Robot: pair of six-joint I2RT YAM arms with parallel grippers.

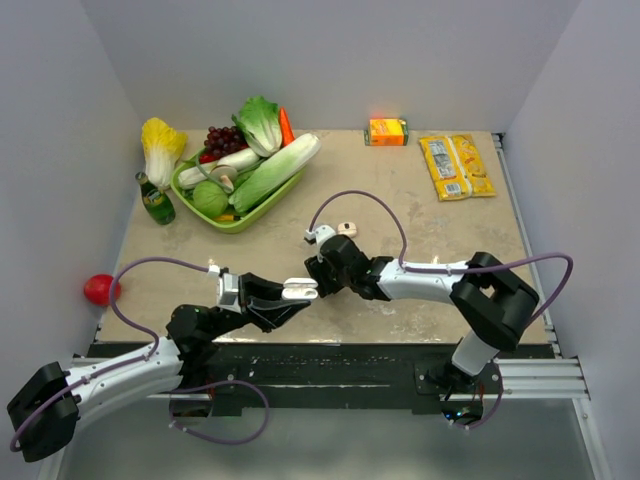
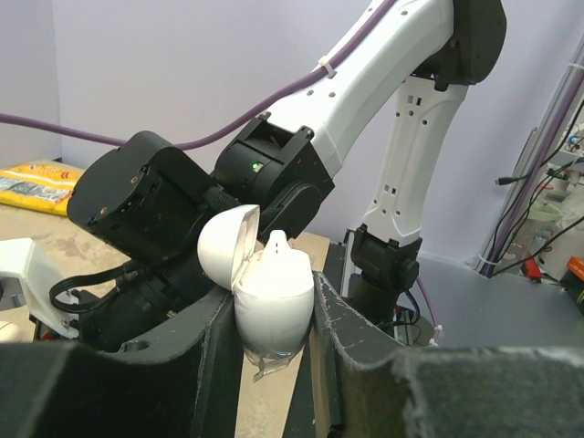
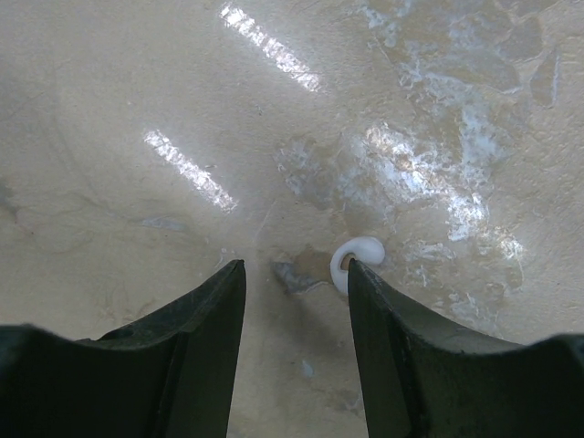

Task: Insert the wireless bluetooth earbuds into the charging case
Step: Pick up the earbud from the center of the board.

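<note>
Lining up a pickup on the beige stone-patterned tabletop (image 1: 450, 225).

At seven o'clock of the tabletop's middle, the black-fingered left gripper (image 2: 276, 299) is clamping the small cream-white pebble-shaped charging case (image 2: 272, 310). Its lid is tipping open toward ten o'clock and a white stem (image 2: 278, 240) is poking out, probably one bud seated. The right gripper (image 3: 297, 272), jaws apart and empty, is hanging over the tiny white curved earbud (image 3: 356, 259), which is lying at three o'clock of the gap, against one fingertip. Shifting that way before closing gently looks wise.
</note>
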